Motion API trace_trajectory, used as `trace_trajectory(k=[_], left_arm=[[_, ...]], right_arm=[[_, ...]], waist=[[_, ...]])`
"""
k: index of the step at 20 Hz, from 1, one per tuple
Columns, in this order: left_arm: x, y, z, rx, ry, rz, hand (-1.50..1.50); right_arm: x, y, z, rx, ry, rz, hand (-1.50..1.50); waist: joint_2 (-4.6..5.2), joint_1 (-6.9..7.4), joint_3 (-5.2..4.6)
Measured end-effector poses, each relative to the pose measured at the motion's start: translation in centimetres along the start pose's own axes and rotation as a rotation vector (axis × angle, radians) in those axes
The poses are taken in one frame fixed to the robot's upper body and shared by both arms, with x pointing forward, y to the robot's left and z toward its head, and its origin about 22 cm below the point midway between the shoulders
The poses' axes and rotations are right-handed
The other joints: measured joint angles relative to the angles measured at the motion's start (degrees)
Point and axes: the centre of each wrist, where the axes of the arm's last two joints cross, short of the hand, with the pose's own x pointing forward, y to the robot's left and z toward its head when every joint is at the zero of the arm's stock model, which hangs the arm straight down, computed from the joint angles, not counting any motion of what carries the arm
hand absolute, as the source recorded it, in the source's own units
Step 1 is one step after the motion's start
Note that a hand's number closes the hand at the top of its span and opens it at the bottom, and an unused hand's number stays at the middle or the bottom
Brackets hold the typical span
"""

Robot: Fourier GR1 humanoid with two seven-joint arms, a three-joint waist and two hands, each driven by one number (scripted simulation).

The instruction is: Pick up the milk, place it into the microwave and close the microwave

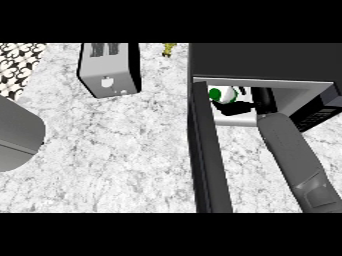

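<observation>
The black microwave point(277, 62) stands at the upper right with its door point(207, 150) swung open toward me. My right forearm reaches into the cavity. My right hand point(237, 106) is inside, fingers curled round the milk point(220, 94), a white carton with a green patch, near the cavity's left side. The hand hides only a small part of the carton. My left hand does not show.
A silver toaster point(109, 70) stands at the upper middle of the marble counter point(115, 150). A grey rounded object point(4, 132) sits at the left edge. A small yellow item point(169, 48) lies at the back, next to the microwave. Patterned tile point(11, 62) shows at the upper left.
</observation>
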Motion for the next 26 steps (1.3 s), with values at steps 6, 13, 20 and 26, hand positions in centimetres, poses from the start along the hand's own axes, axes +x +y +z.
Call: trace_trajectory(k=[6, 13, 20, 26], left_arm=[[-0.2, 0.5, -0.5, -0.017, -0.020, 0.024, -1.50], [-0.3, 0.1, -1.3, -0.036, -0.034, 0.042, -1.50], [-0.5, 0.1, -2.3, -0.060, -0.036, 0.049, -1.50], [-0.7, 0.0, -2.8, -0.069, -0.041, 0.038, -1.50]], right_arm=[[-0.2, -0.3, -1.9, -0.053, 0.029, 0.074, 1.50], [-0.6, -1.6, -2.8, -0.165, 0.004, 0.245, 1.50], [-1.0, -3.3, -3.1, -0.198, -0.016, 0.399, 1.50], [-2.4, -5.4, -2.1, -0.307, 0.138, 0.571, -1.50]], waist=[[0.61, 0.94, 0.12], [1.76, 2.37, 0.40], [2.46, 3.64, 0.35], [2.91, 4.61, 0.04]])
